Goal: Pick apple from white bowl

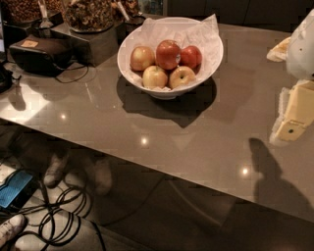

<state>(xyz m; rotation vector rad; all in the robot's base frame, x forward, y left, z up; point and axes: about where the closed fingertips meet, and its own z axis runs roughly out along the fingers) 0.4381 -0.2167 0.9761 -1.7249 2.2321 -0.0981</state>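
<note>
Apples (pixel 168 54) fill white bowl (pixel 166 92); end effector (pixel 293 117) hovers right of it.

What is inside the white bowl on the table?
Inside the white bowl lie five apples on crumpled white paper. The paper and fruit cover the bowl's bottom, so anything beneath is hidden. The gripper is at the right edge, apart from the bowl.

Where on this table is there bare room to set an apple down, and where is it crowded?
Bare tabletop runs along the near edge, in front of the white bowl, and between the bowl and the pincer at the right edge. The back left is crowded: food jars, a black device with its cable. The bowl holds five apples.
</note>
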